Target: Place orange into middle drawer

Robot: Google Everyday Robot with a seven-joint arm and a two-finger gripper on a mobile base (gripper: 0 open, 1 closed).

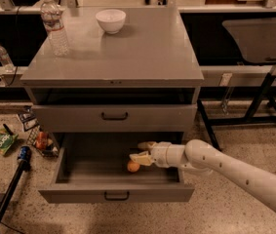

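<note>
Jaws: spread apart, with a plain gap between the two pale fingers (145, 145) and nothing clamped in it. The lower finger sits just above the orange (133, 166); whether it touches the fruit I cannot tell.
Far left: a small plastic bottle (2, 56) stands on the ledge behind the cabinet. On the speckled floor below lie a green snack bag (3, 141) and a black pole (8, 194) that slants toward the lower left corner.
Cabinet top: the grey cabinet (142, 57) fills the middle of the frame. A clear water bottle (54, 26) stands upright at its upper left and a white bowl (110, 20) sits by the back edge, the two well apart.
Upper drawer front: a grey upper drawer front (79, 118) with a black bar handle runs across the centre, just under a dark slot.
Middle drawer: the middle drawer (79, 195) is pulled well out toward the bottom of the frame, its floor in view.
Orange: it rests on the drawer floor, a little right of centre and about halfway back.
Gripper: the gripper (135, 150) is inside the open drawer, pointing left, just above and right of the orange.
Arm: the white arm (235, 172) reaches in from the lower right corner.
Far right: a black-legged stand (259, 99) stands beside the cabinet.
</note>
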